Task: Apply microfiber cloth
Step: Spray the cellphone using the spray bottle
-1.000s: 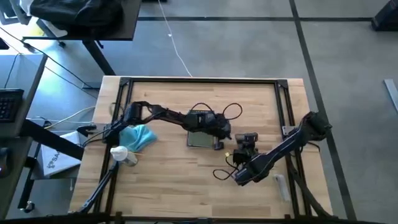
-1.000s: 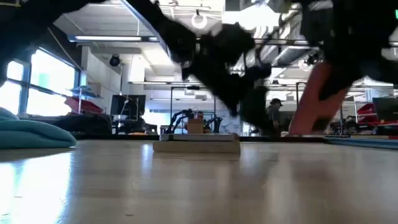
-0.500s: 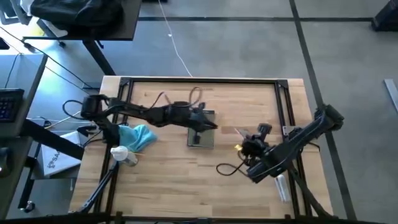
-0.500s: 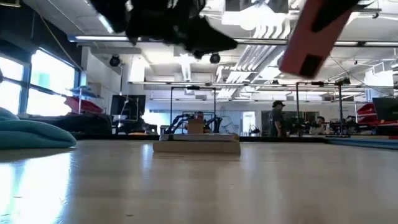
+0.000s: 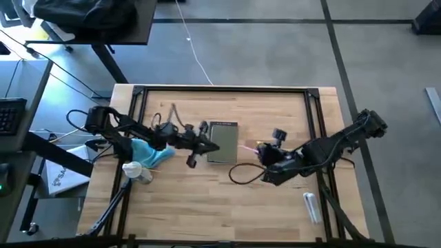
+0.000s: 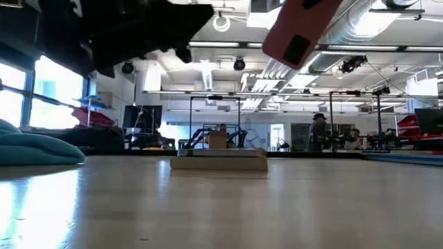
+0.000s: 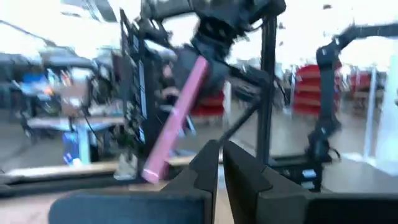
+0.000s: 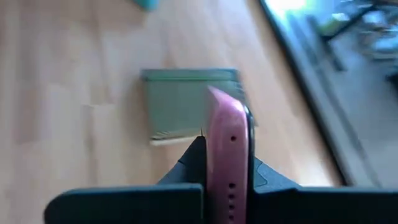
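Your left gripper (image 5: 205, 146) has pulled back, fingers clenched empty, toward the microfiber cloth (image 5: 153, 151) at frame left; your right gripper (image 5: 256, 149) keeps grasping the pink phone (image 8: 229, 146).

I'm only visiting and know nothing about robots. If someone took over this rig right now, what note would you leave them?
Right gripper: shut on the pink phone, held in the air right of the grey-green tablet.
Left gripper: shut, empty, just left of the tablet.
Microfiber cloth: lying at the table's left edge, beside the spray bottle, in neither gripper.
Done: phone picked up.
Left: fetch the cloth and wipe.
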Tool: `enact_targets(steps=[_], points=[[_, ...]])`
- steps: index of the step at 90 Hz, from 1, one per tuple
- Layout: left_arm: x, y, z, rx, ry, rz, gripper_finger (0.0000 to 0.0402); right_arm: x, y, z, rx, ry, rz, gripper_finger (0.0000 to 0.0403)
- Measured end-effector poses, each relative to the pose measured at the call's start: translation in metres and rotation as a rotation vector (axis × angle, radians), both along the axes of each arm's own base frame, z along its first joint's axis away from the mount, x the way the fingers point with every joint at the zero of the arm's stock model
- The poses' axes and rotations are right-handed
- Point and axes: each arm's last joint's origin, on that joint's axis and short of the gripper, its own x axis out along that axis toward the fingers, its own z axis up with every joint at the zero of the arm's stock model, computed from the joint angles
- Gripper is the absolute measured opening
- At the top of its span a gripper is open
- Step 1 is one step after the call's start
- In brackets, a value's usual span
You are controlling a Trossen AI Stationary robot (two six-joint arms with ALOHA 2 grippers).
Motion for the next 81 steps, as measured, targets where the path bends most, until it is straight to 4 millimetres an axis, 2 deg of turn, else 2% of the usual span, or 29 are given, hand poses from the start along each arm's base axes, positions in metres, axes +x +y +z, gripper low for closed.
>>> enact_targets(steps=[14, 29, 43, 57, 67, 81], points=[[-0.021, 0.017, -0.013, -0.067, 0.070, 0.167, 0.0007, 0.013, -0.010, 0.003, 0.041, -0.020, 0.075, 0.0001], [-0.028, 0.019, -0.017, -0.066, 0.078, 0.185, 0.0016, 0.026, -0.031, 0.006, 0.044, -0.037, 0.112, 0.0001], [-0.028, 0.021, -0.018, -0.013, 0.083, 0.217, 0.0053, 0.041, -0.054, 0.004, 0.104, -0.077, 0.172, 0.0001], [-0.033, 0.028, -0.014, -0.003, 0.056, 0.242, 0.0104, 0.051, -0.081, -0.019, 0.200, -0.104, 0.208, 0.0001], [-0.052, 0.032, -0.014, -0.002, 0.053, 0.277, 0.0131, 0.053, -0.096, -0.033, 0.251, -0.115, 0.202, 0.0001], [-0.092, 0.036, -0.018, 0.003, 0.038, 0.347, 0.0149, 0.055, -0.109, -0.045, 0.260, -0.163, 0.206, 0.0001]])
